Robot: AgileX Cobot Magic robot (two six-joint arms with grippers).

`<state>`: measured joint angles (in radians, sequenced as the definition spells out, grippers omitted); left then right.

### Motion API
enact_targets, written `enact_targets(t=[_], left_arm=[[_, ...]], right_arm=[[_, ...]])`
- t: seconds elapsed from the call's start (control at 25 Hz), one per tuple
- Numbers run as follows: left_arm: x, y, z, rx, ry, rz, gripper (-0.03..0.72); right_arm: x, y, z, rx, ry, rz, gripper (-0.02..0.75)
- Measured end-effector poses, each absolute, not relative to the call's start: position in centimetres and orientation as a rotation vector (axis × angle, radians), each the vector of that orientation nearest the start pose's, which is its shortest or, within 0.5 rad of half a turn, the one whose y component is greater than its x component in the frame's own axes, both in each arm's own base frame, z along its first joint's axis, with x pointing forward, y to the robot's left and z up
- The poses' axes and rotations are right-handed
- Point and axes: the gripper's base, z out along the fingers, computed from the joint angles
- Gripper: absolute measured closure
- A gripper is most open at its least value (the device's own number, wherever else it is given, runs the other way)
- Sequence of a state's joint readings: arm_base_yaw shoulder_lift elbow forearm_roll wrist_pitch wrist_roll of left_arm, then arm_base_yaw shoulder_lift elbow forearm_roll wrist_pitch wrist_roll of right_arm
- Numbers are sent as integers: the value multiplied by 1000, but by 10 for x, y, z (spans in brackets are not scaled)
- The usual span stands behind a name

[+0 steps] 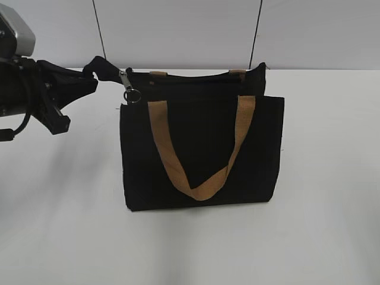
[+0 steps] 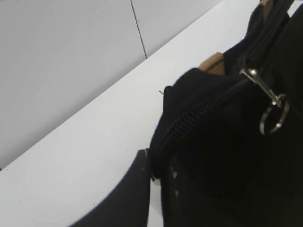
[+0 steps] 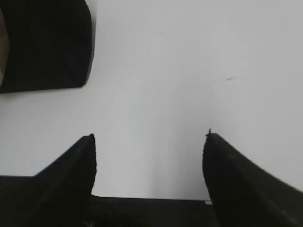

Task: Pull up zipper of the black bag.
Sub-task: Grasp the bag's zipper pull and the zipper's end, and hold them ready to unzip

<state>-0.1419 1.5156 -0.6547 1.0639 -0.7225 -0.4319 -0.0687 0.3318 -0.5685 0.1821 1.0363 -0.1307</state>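
Note:
The black bag stands upright on the white table, with a tan strap handle hanging down its front. The zipper runs along the bag's top edge. Its silver pull tab with a ring hangs at the bag's left end. My left gripper is shut on the black fabric end of the bag's top left corner, just beyond the pull tab; it also shows in the left wrist view. My right gripper is open and empty above bare table, with a corner of the bag at the view's upper left. It is out of the exterior view.
The white table runs back to a pale wall with two dark vertical seams. A second tan strap shows at the bag's back edge.

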Motion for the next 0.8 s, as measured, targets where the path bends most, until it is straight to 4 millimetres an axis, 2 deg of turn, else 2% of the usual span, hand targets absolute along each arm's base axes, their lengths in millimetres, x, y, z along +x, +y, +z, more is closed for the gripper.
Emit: enact_targets(t=[0.28,0.44,0.6,0.72,0.8], left_arm=[[277,-92,221,939,1632,-359,666],[278,-92,222,901,1642,-372,666],[280,-92,224,890,1639,-375,666],[284,-92,231,872,1625,-381,666],[288,-93,236,852,1618,-390,666]], right_arm=[[107,12,320,-132,2330,160,231],[152,25,323,-239,2438,214,234],[192,56,329,-369,2500,233,234],[218,95,331,-473,2518,221,234],[235,128,332,-539,2519,244,234]])
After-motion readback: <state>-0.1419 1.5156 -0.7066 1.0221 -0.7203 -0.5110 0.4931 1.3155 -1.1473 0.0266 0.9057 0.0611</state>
